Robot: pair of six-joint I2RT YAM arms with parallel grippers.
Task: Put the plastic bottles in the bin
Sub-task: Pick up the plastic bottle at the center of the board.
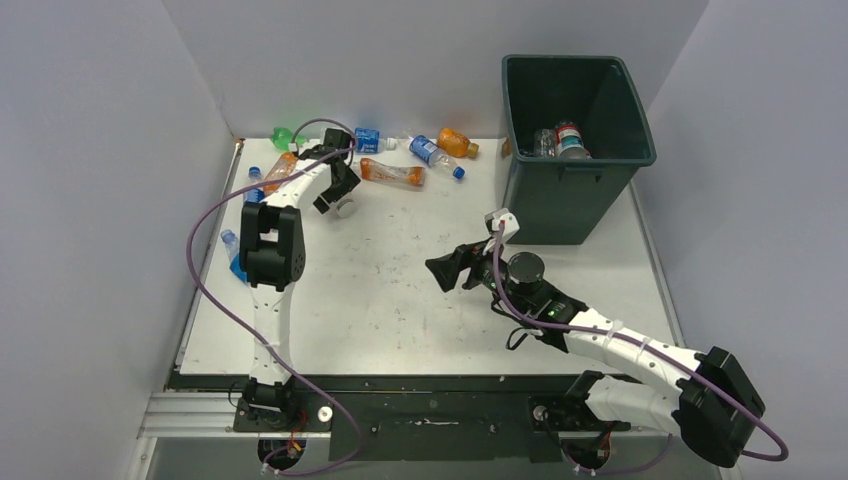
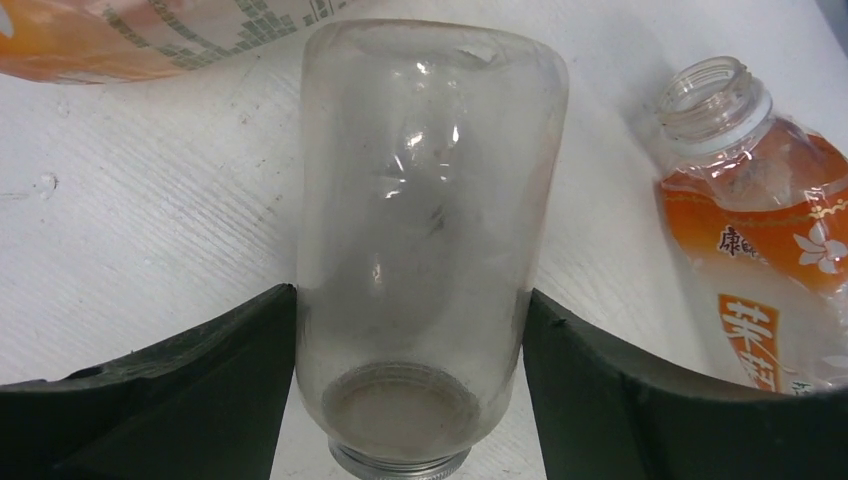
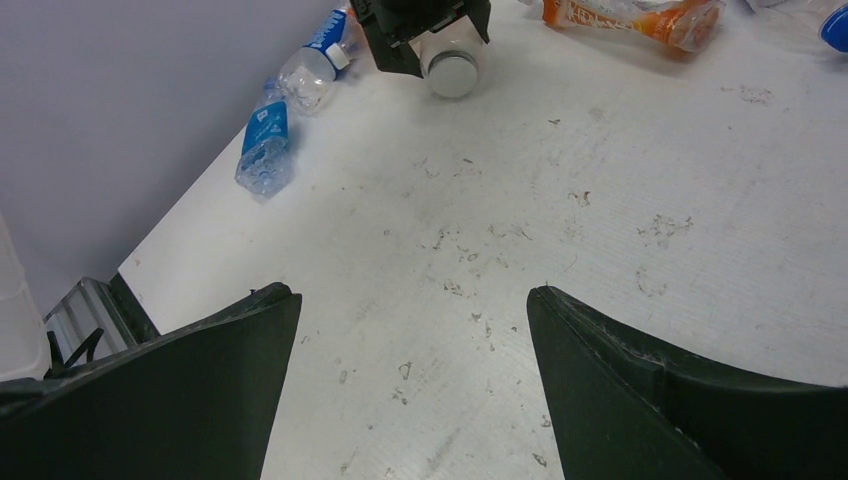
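The left gripper is about to pinch a clear, round-bodied plastic bottle with a metal-coloured cap between its two dark fingers. The pads are closing in on both of its sides while it is lying on the white table, cap end toward the wrist.

The tall dark green rectangular plastic bin is standing well off to that gripper's right, and only two bottles are showing inside it, so the job is looking barely begun. Nine or so are lying on the table, the one between the fingers included. Among them are an uncapped clear bottle with an orange label just off the right finger, an orange bottle just past the left finger, and blue-labelled clear bottles back beside the arm.

The left arm is standing elbow-high with its wrist tipped down to the table. The right arm is lying low toward the table's middle, and the right gripper is hanging wide apart and empty, facing the left gripper's bottle from well away.
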